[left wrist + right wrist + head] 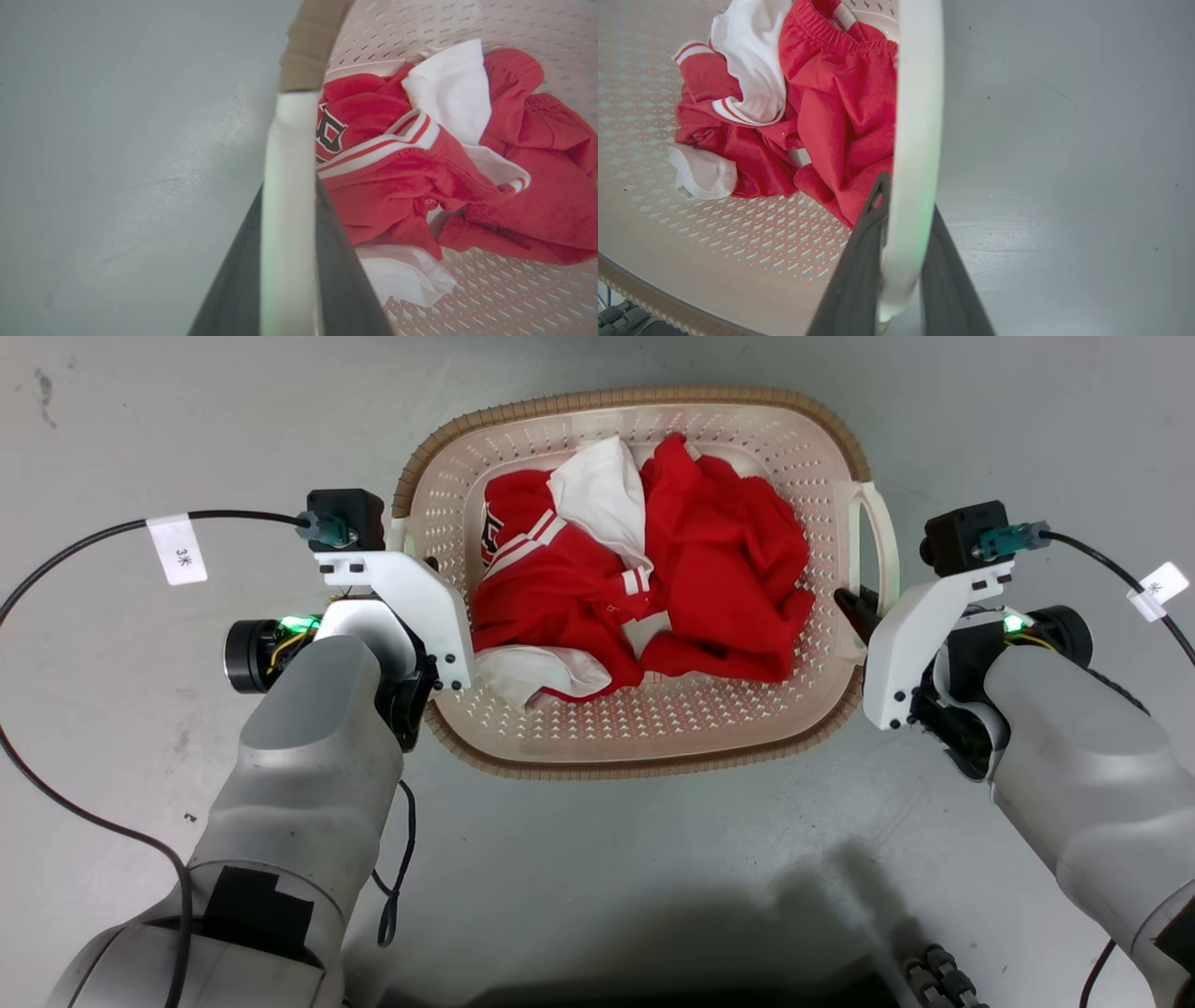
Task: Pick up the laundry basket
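Observation:
The laundry basket (653,733), cream and perforated with a brown woven-look rim (635,399), sits in the middle of the head view and holds red and white clothes (719,551). My left gripper (418,563) is at its left side; in the left wrist view that gripper (289,186) has both dark fingers pressed against the white left handle (292,140). My right gripper (864,607) is at the basket's right loop handle (882,541). The right wrist view shows that gripper (906,191) closed around the handle's white band (920,93).
Bare grey floor (140,429) lies all around the basket. A black cable with a paper tag (177,551) loops out to the left, and another tagged cable (1158,588) runs off to the right. Part of my dark base (934,980) shows at the bottom edge.

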